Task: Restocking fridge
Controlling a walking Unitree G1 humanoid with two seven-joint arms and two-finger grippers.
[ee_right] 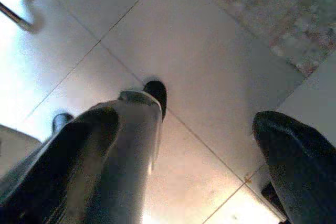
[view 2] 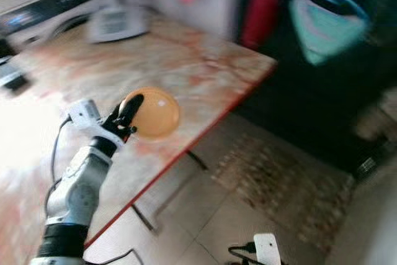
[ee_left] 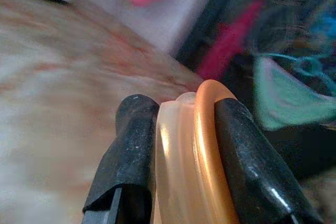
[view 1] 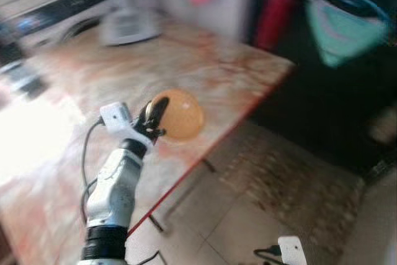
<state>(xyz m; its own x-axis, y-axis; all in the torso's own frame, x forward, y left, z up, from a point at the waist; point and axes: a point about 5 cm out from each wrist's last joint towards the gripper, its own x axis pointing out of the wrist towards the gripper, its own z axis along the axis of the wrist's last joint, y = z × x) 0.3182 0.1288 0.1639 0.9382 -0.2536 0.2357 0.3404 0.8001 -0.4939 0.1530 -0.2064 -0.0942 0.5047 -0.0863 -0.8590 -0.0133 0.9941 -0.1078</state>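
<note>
Left gripper [ee_left: 181,129] clamped on an orange bowl [view 1: 180,115] — both black fingers [ee_left: 128,145] pinch its rim.
Bowl hangs over the marble-patterned table [view 1: 205,60], near the edge at about 4 o'clock, a white appliance [view 1: 127,26] far off at 11 o'clock. Right gripper [ee_right: 210,150] hangs spread wide over the tiled floor [ee_right: 210,40] — nothing between its fingers.

surface: marbled table [view 1: 205,72], red edge | on it: white device [view 1: 128,26], dark items [view 1: 22,79]
</note>
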